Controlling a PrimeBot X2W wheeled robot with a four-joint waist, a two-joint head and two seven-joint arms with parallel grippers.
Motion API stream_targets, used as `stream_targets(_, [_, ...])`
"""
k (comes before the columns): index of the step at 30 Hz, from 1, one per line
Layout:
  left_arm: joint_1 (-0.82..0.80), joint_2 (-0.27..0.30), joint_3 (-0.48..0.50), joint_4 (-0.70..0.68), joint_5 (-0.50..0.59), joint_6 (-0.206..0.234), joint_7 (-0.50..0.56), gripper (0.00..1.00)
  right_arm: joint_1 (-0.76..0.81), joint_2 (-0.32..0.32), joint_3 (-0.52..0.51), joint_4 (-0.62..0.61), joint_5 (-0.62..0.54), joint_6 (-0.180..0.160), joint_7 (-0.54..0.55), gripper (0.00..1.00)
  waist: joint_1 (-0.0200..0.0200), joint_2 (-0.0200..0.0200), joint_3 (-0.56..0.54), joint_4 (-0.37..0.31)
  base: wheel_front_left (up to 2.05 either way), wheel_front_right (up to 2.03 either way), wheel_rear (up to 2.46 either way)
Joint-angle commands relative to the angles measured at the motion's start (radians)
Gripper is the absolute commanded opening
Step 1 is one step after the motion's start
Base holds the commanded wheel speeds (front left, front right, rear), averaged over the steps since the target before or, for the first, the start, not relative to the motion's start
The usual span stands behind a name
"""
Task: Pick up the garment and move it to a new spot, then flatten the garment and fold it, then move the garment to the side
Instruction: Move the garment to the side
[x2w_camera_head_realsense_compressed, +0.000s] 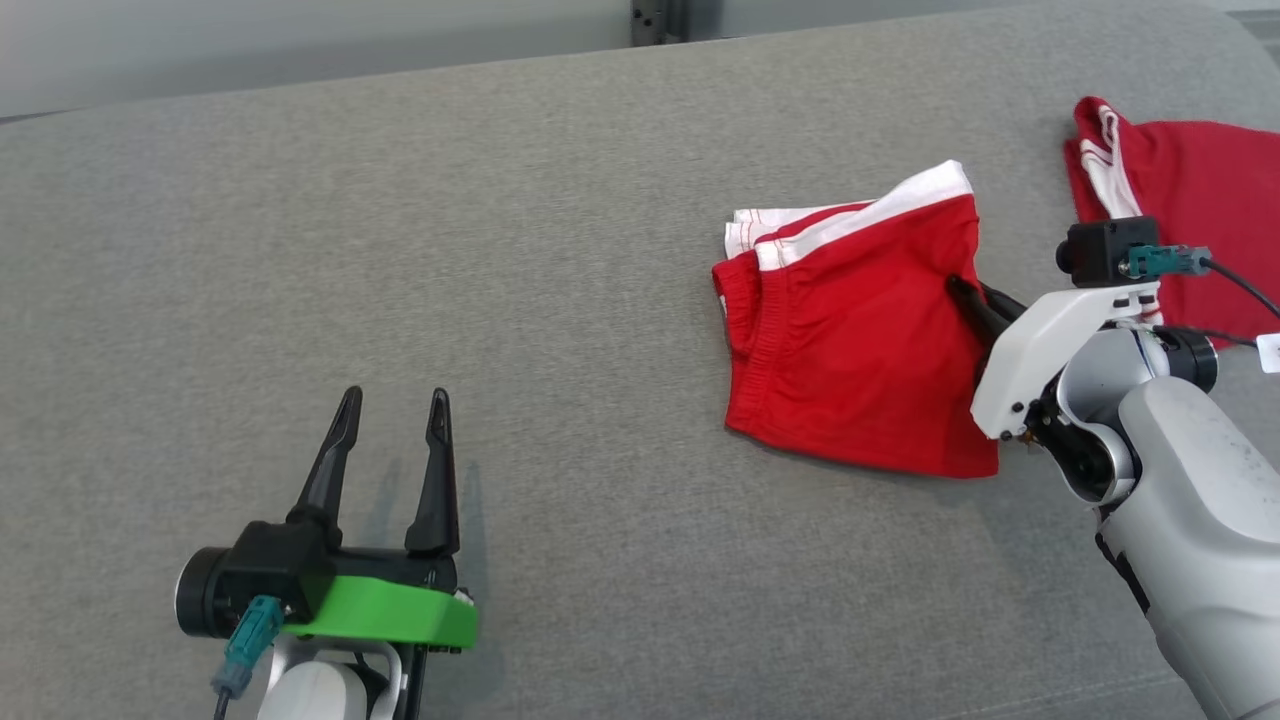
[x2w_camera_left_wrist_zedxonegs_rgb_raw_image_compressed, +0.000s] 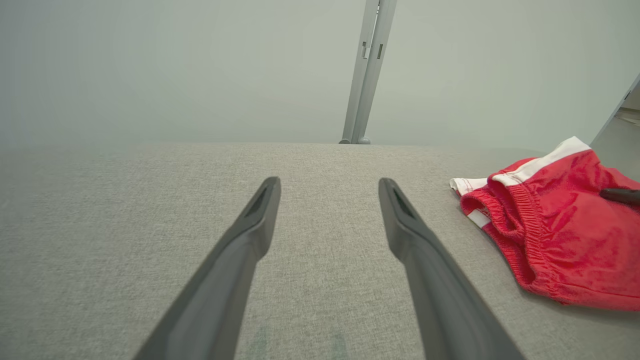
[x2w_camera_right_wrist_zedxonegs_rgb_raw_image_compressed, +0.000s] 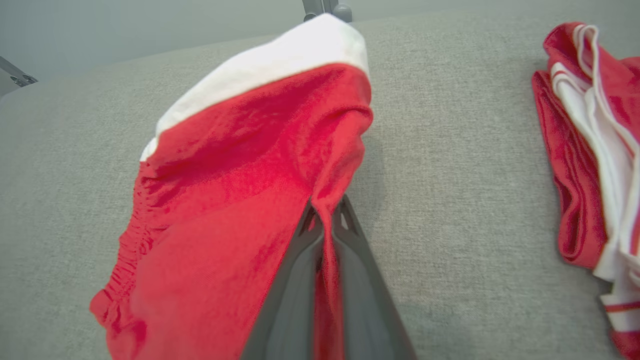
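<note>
The garment (x2w_camera_head_realsense_compressed: 850, 350) is a pair of red shorts with white bands, folded on the grey padded surface at centre right. It also shows in the left wrist view as the garment (x2w_camera_left_wrist_zedxonegs_rgb_raw_image_compressed: 555, 235) and in the right wrist view as the garment (x2w_camera_right_wrist_zedxonegs_rgb_raw_image_compressed: 235, 200). My right gripper (x2w_camera_head_realsense_compressed: 962, 287) is shut on the garment's right edge; in the right wrist view the right gripper (x2w_camera_right_wrist_zedxonegs_rgb_raw_image_compressed: 327, 212) pinches a ridge of red cloth between its fingers. My left gripper (x2w_camera_head_realsense_compressed: 395, 400) stands open over bare surface at the lower left, well apart from the garment, seen as the left gripper (x2w_camera_left_wrist_zedxonegs_rgb_raw_image_compressed: 329, 187).
A second red and white garment (x2w_camera_head_realsense_compressed: 1170, 200) lies at the far right edge, also seen as the second garment (x2w_camera_right_wrist_zedxonegs_rgb_raw_image_compressed: 595, 150). The grey surface (x2w_camera_head_realsense_compressed: 400, 250) spreads wide to the left. A grey post (x2w_camera_left_wrist_zedxonegs_rgb_raw_image_compressed: 367, 70) stands behind the far edge.
</note>
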Motion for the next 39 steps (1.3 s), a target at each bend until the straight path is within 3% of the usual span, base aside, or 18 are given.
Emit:
stream_targets(1, [-0.023, 0.006, 0.002, 0.000, 0.017, -0.008, 0.000, 1.00, -0.012, -0.007, 0.000, -0.013, 0.005, -0.001, -0.005, 0.00, 0.0000, 0.0000, 0.057, -0.159, 0.00, 0.00, 0.00])
stream_targets(8, [-0.068, 0.024, -0.003, 0.011, 0.046, -0.026, 0.000, 1.00, -0.021, -0.003, -0.008, -0.039, -0.001, -0.001, -0.028, 0.00, 0.0000, 0.0000, 0.101, -0.277, 0.00, 0.00, 0.00])
stream_targets(14, [-0.084, 0.029, -0.003, 0.023, 0.054, -0.033, 0.000, 1.00, -0.038, 0.020, 0.000, -0.029, -0.013, -0.001, -0.056, 0.00, 0.0000, 0.0000, 0.113, -0.302, 0.00, 0.00, 0.00])
stream_targets(24, [-0.092, 0.025, -0.002, 0.028, 0.057, -0.034, 0.000, 1.00, -0.154, 0.013, -0.021, 0.056, -0.070, -0.001, -0.116, 0.00, 0.0000, 0.0000, 0.114, -0.226, 0.00, 0.00, 0.00])
stream_targets(39, [-0.072, 0.012, -0.016, 0.020, 0.057, -0.032, 0.000, 1.00, -0.295, -0.163, -0.118, 0.214, -0.180, -0.001, -0.128, 0.00, 0.0000, 0.0000, 0.125, -0.093, 0.00, 0.00, 0.00])
